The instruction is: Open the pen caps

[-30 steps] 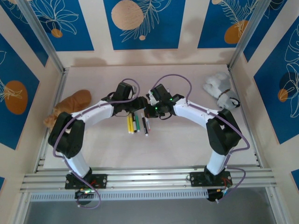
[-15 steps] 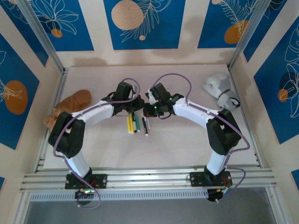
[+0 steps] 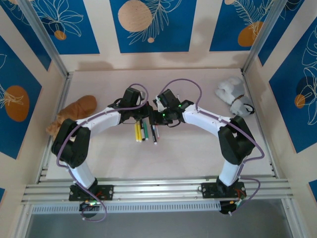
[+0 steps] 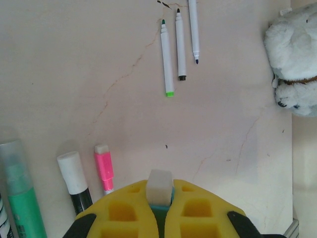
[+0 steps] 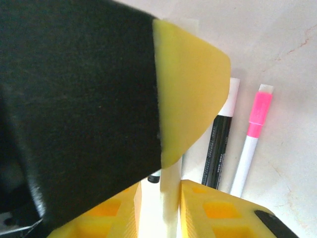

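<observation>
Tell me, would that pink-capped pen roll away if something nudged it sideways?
Probably. The pink-capped pen looks slim and round, lying flat on the smooth table, so a sideways nudge would likely roll it. It seems light, rigid plastic, so it should keep straight. The black pen beside it might stop it.

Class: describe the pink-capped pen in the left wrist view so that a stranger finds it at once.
Start at the left gripper at the bottom edge. Three markers lie side by side just left of it, and the pink-capped pen is the one nearest the gripper. Its neighbours are a white-capped black marker and a fat green marker.
</observation>
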You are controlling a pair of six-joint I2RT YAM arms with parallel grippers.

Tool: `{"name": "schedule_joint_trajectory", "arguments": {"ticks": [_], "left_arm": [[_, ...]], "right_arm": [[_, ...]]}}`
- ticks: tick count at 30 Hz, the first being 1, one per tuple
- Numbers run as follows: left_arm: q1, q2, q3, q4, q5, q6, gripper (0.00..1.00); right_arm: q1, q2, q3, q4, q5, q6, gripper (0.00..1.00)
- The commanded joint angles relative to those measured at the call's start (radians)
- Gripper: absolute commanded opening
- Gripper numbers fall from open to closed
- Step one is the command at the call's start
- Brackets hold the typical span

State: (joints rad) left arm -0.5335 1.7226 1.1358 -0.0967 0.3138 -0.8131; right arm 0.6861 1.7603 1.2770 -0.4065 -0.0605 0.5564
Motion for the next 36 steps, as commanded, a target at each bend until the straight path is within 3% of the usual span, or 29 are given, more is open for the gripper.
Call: {"name": "schedule_joint_trajectory", "arguments": {"ticks": [1,6,8,9,15,18,21,24,27,31,36], "left_arm": [[-0.005,-0.004,-0.003,0.016,0.007,-0.017,0.00],[-0.005,-0.008,0.004,0.009,0.012,-0.013,0.00],[-0.005,-0.006,0.007,0.000,0.007,-0.007,0.00],[-0.004,-0.006,0.008,-0.006,0.000,-0.005,0.00],[0.040,0.005,0.039,-0.077,-0.131,0.015,0.00],[0.094,0.028,0.101,-0.137,-0.222,0.039,0.00],[0.150,0.044,0.118,-0.094,-0.183,0.022,0.00],[0.150,0.049,0.159,-0.124,-0.223,0.035,0.00],[0.150,0.055,0.174,-0.111,-0.209,0.040,0.00],[0.148,0.085,0.240,-0.185,-0.188,0.099,0.00],[0.150,0.221,0.473,-0.481,-0.244,0.294,0.00]], "right_arm": [[0.016,0.033,0.031,-0.010,-0.015,0.001,0.28],[0.025,0.041,0.033,-0.018,0.006,0.004,0.25],[0.024,0.029,0.020,-0.005,0.008,0.009,0.05],[0.024,0.025,0.016,-0.005,0.014,0.012,0.00],[0.053,-0.071,-0.096,0.004,0.015,0.030,0.00],[0.170,-0.211,-0.230,-0.036,0.031,0.073,0.00],[0.282,-0.365,-0.376,-0.040,0.058,0.171,0.00],[0.307,-0.445,-0.431,-0.049,0.068,0.218,0.00],[0.287,-0.463,-0.428,-0.065,0.096,0.204,0.00],[0.157,-0.401,-0.361,-0.065,0.127,0.124,0.00],[-0.026,-0.161,-0.164,-0.079,0.188,-0.011,0.00]]}}
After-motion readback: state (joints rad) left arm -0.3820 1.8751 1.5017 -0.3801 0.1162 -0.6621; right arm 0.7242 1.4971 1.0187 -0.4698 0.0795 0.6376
